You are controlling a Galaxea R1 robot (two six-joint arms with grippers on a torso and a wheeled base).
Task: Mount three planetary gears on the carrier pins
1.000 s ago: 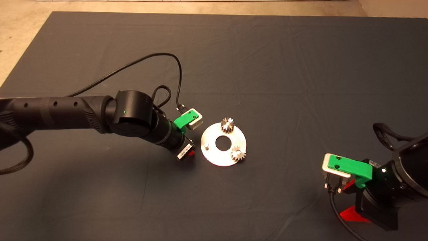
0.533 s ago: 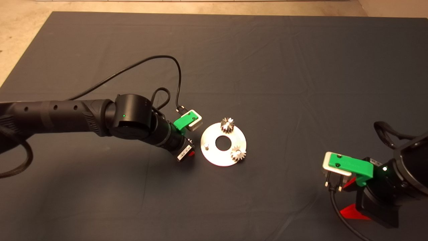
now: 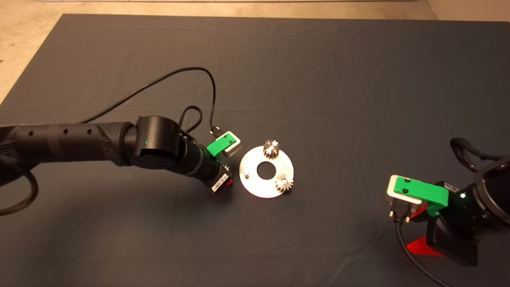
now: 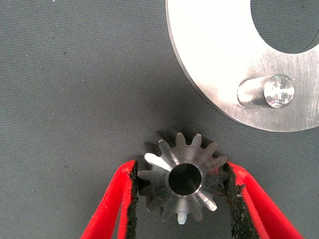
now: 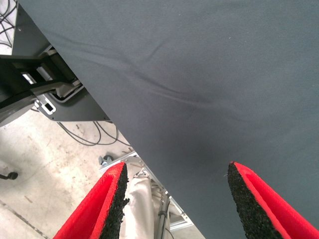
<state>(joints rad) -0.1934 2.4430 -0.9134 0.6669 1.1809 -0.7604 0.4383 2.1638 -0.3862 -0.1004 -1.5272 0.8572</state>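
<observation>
The third gear [image 4: 180, 180] sits between the left gripper's [image 4: 182, 199] black pads [image 4: 133, 199], one pad at each side of its toothed rim, so the jaws are narrow and closed on it. It is a small silvery-grey piece with stubby, rounded teeth, a bright machined face with fine turning marks and a dark round bore through the middle. It stands on the mat just off the disc's [image 4: 214, 55] edge, close to the one bare pin [image 4: 266, 92], a short, polished peg with a glinting flat top.

From above, the disc [image 3: 250, 185] is a flat, shiny metal ring with a big central hole, lying on the dark mat [image 3: 318, 79] near its middle. Two gears are already seated on pins: one [image 3: 271, 149] at the far edge of the disc, the other [image 3: 284, 183] at its near right edge. The bare pin [image 3: 246, 173] stands on the left side, facing the left gripper [image 3: 228, 182], which is low beside the disc; its fingers are mostly hidden under the wrist in this view. The mat is a matte woven cloth with faint creases.

The right gripper [image 3: 418, 239] waits at the lower right, well apart from the disc, its red fingers [image 5: 102, 204] partly open with nothing between them, above the mat's edge.
</observation>
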